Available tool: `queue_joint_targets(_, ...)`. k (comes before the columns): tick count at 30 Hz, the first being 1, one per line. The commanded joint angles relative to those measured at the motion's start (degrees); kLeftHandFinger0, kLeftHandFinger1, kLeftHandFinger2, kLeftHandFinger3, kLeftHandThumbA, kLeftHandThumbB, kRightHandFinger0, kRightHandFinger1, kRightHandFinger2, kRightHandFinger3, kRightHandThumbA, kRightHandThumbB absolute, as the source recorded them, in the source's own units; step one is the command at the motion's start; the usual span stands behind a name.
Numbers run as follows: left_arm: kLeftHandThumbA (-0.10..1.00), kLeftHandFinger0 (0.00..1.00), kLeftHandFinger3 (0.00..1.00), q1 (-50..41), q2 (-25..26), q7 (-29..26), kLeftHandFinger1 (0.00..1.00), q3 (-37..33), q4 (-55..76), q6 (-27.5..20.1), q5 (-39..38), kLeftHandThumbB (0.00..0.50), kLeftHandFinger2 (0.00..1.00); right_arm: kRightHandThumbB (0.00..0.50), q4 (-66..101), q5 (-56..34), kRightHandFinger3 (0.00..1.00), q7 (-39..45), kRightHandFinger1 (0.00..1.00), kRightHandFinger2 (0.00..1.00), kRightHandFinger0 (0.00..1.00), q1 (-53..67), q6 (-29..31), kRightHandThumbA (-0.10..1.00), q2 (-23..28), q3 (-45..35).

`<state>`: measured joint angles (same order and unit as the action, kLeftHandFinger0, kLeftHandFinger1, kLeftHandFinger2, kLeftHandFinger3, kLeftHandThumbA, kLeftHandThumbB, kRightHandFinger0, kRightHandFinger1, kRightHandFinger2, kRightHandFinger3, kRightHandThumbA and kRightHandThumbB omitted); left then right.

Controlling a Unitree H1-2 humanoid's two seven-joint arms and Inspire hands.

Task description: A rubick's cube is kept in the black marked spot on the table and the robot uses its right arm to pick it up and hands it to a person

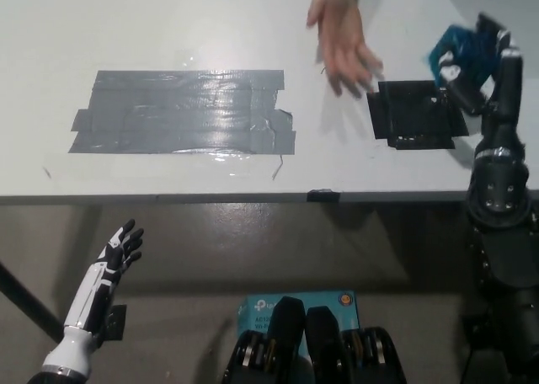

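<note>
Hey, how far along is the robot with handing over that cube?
The pickup looks done: the black marked spot on the table is bare, and the right hand holds the cube lifted above the spot's far right corner. A person's hand reaches in, open, left of the cube. The handover itself is left. The left hand rests open below the table edge.

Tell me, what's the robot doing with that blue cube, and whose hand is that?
The robot's black right hand is holding a blue puzzle cube up off the black square taped to the table. A person's open hand reaches in from the far side, near the square, ready to take the cube. The handover is not done yet. The robot's white left hand rests open below the table edge, doing nothing.
</note>
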<state>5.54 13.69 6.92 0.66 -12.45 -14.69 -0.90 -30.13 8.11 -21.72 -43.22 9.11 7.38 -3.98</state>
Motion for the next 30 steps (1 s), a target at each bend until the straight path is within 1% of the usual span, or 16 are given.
queue_joint_targets(1,1.00,1.00,1.00,0.21,1.27,0.57,1.00,0.34,1.53,-0.63,0.38,0.195,1.00,0.185,20.66,3.98,0.84,1.47,0.31,0.75,0.00,-3.81,-6.39,-0.10,-1.12,1.57)
queue_joint_targets(3,1.00,1.00,1.00,0.10,1.14,0.52,1.00,0.36,1.34,-1.11,0.28,0.185,1.00,0.185,20.11,4.19,0.83,1.76,0.29,0.73,0.00,-4.86,-7.09,-0.10,-1.26,2.05)
queue_joint_targets(8,1.00,1.00,1.00,0.09,1.03,0.77,1.00,0.15,1.26,-1.35,0.20,0.186,1.00,0.176,15.87,4.19,0.82,2.93,0.31,0.72,0.00,-8.73,-5.98,-0.10,-0.95,3.36)
queue_joint_targets(10,1.00,1.00,1.00,0.62,0.90,0.79,1.00,0.14,1.33,-0.93,0.06,0.196,1.00,0.181,14.21,5.52,0.83,3.25,0.32,0.73,0.00,-11.62,-8.71,-0.10,-0.89,4.31)
queue_joint_targets(12,1.00,1.00,1.00,0.72,0.92,0.72,1.00,0.08,1.60,-0.39,0.30,0.211,1.00,0.187,11.76,6.06,0.86,3.26,0.31,0.73,0.00,-13.67,-8.76,-0.10,-0.99,5.00)
queue_joint_targets(14,1.00,1.00,1.00,0.70,0.96,0.59,1.00,0.06,1.84,-0.25,0.58,0.220,1.00,0.188,6.98,6.94,0.89,3.12,0.33,0.76,0.00,-16.33,-7.84,-0.10,-1.13,6.06)
queue_joint_targets(15,1.00,1.00,1.00,0.75,0.99,0.59,1.00,0.02,2.02,-0.22,0.68,0.215,1.00,0.198,1.66,7.44,0.91,2.72,0.35,0.80,0.00,-18.59,-6.34,-0.10,-1.14,6.79)
queue_joint_targets(16,1.00,1.00,1.00,0.81,1.00,0.63,1.00,-0.01,2.02,-0.22,0.69,0.214,1.00,0.198,-0.48,7.57,0.92,2.46,0.37,0.81,0.00,-19.42,-5.71,-0.10,-1.13,7.02)
queue_joint_targets(17,1.00,1.00,1.00,1.18,1.14,0.74,1.00,-0.09,1.79,-0.43,0.80,0.205,1.00,0.200,-7.09,8.05,0.92,1.48,0.39,0.83,0.01,-22.03,-3.56,-0.10,-1.21,7.90)
queue_joint_targets(18,1.00,1.00,1.00,1.26,1.19,0.77,1.00,-0.12,1.78,-0.46,0.85,0.203,1.00,0.201,-8.53,8.20,0.92,1.24,0.40,0.83,0.01,-22.59,-3.03,-0.10,-1.20,8.15)
queue_joint_targets(21,1.00,1.00,1.00,1.43,1.24,0.90,1.00,-0.09,1.62,-0.76,0.62,0.208,1.00,0.185,-18.54,8.96,0.91,0.25,0.39,0.82,0.00,-26.54,-0.43,-0.10,-1.76,9.81)
queue_joint_targets(22,1.00,1.00,1.00,1.43,1.22,0.95,1.00,-0.10,1.64,-0.66,0.57,0.217,1.00,0.190,-22.18,9.57,0.91,-0.22,0.38,0.81,0.00,-27.82,0.46,-0.10,-2.10,10.65)
queue_joint_targets(25,1.00,1.00,1.00,1.73,1.23,0.82,1.00,-0.17,1.42,-1.02,0.93,0.216,1.00,0.191,-27.27,9.69,0.91,-0.92,0.38,0.81,0.00,-29.59,2.21,-0.10,-2.49,11.67)
queue_joint_targets(26,1.00,1.00,1.00,1.73,1.26,0.80,1.00,-0.15,1.56,-0.95,0.98,0.214,1.00,0.196,-30.46,9.77,0.91,-1.31,0.41,0.83,0.00,-30.65,2.66,-0.10,-2.91,12.23)
queue_joint_targets(29,1.00,1.00,1.00,1.76,1.38,0.97,1.00,-0.07,1.51,-0.75,0.71,0.215,1.00,0.189,-36.12,10.07,0.92,-1.78,0.43,0.85,0.02,-32.31,3.75,-0.10,-3.44,13.48)
queue_joint_targets(30,1.00,1.00,1.00,1.74,1.39,0.98,1.00,-0.07,1.54,-0.72,0.69,0.214,1.00,0.188,-37.33,10.41,0.90,-2.13,0.36,0.78,0.00,-32.50,3.96,-0.10,-3.62,14.00)
